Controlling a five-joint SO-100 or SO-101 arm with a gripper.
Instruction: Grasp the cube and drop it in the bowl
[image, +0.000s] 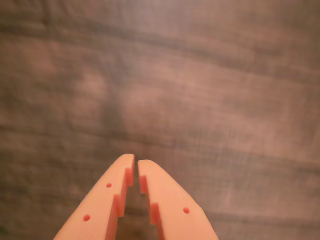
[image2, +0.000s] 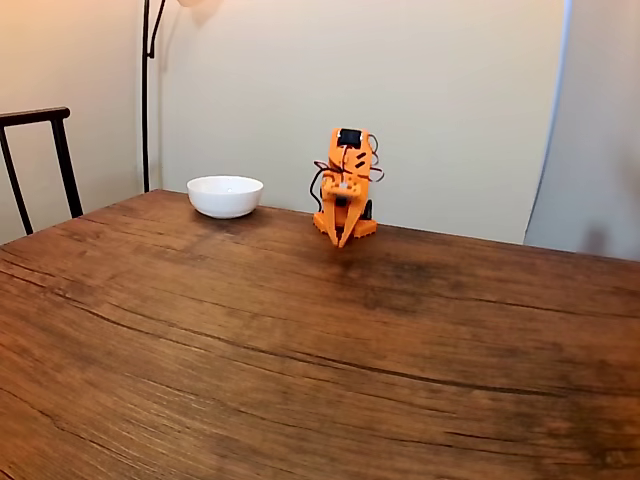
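— Orange plastic, one arm (image2: 345, 185) folded at the far edge of the wooden surface (image2: 300, 360). How many bowls?

— One white bowl (image2: 225, 195), left of the arm in the fixed view, near the far edge. No cube is visible to me.

— And the pincer (image: 136, 161)?

— Nearly closed, tips a sliver apart, gripping nothing, bare wood beneath. Wide open room in front.

— Any writing?

— None readable.

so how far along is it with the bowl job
Nothing looks done: the bowl sits on the table left of the folded arm in the fixed view. In the wrist view the end effector is nearly shut on nothing above bare wood. Finding, grasping and dropping all remain.
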